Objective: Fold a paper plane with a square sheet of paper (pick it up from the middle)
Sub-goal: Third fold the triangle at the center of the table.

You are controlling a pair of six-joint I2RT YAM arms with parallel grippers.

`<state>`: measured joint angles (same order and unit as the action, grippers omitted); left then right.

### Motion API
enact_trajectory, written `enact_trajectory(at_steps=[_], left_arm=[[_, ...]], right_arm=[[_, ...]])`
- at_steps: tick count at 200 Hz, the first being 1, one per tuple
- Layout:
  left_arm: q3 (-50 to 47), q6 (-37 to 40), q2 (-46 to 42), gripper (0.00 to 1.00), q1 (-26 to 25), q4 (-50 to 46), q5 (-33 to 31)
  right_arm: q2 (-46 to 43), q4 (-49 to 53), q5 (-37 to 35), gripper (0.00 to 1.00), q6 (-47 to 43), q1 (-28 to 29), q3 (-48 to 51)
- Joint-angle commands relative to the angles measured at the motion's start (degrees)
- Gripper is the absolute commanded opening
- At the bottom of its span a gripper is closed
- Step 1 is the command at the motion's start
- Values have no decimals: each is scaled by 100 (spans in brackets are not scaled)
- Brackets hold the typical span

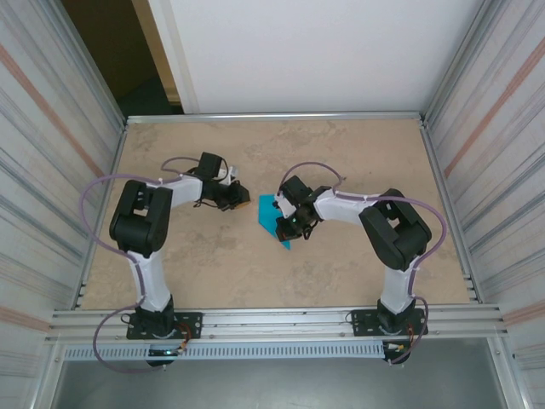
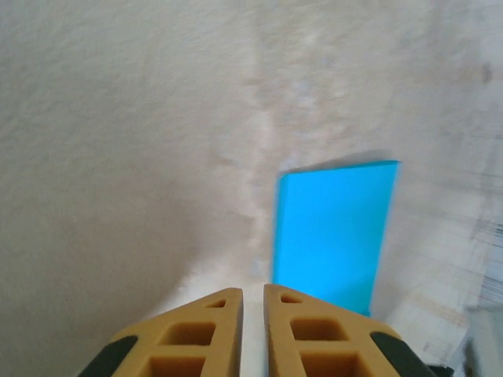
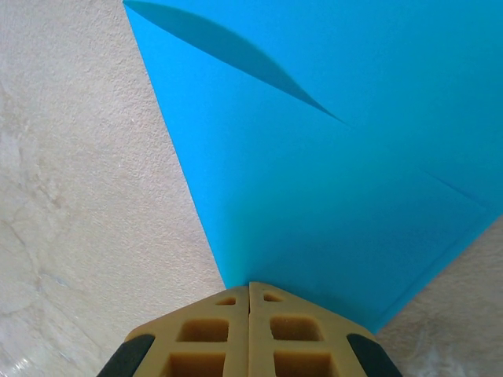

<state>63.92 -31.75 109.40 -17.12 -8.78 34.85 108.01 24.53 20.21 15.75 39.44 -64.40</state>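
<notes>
A thin, matte turquoise-blue sheet of paper (image 1: 271,215) lies partly folded near the middle of the beige speckled tabletop (image 1: 358,162), with one pointed corner aimed at the arms' bases. In the right wrist view the paper (image 3: 338,181) shows a long straight left edge, and a folded flap whose edge lifts slightly and casts a curved shadow. Thin creases run toward its right corner.

The right gripper (image 1: 290,223) sits over the right part of the paper. Its tan fingers (image 3: 224,334) are pressed together tip to tip, right where the paper's left edge reaches its lower edge. Whether they pinch the paper or only rest on it cannot be told.

The left gripper (image 1: 241,203) hangs just left of the paper, apart from it. Its fingers (image 2: 206,330) are nearly closed — a thin slit between them, nothing in it — and the paper's straight left edge (image 2: 334,236) lies just ahead and to the right.

Bare tabletop surrounds the paper on every side — widest beyond it, toward the back rail (image 1: 272,117).
</notes>
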Motion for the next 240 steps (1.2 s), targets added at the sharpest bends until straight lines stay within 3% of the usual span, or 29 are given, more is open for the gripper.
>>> enact_trajectory(at_steps=[1,48,82,113,179,201,240], left_arm=[[-426,-150,-740,15,-195,501,70],[-1213,-699,-773,10,-832,1575,332],[-1256,-831,-562,6,-1207,1700,276],[-1357,-879,-319,4,-1223,1764,273],[-964,-482,58,3,-1170,700,127],[-875,-519,150,3,-1160,316,25],[-1041,-843,161,4,-1190,102,-238]], right_arm=[[407,703,-525,1,-789,-128,-47],[577,687,-404,1,-1189,-122,-230],[700,731,-157,1,-1158,-122,-275],[778,773,-75,1,-1155,-152,-284],[576,703,291,2,-966,-160,-227],[65,425,479,5,-461,-203,-179],[-882,-668,497,12,1649,-208,294]])
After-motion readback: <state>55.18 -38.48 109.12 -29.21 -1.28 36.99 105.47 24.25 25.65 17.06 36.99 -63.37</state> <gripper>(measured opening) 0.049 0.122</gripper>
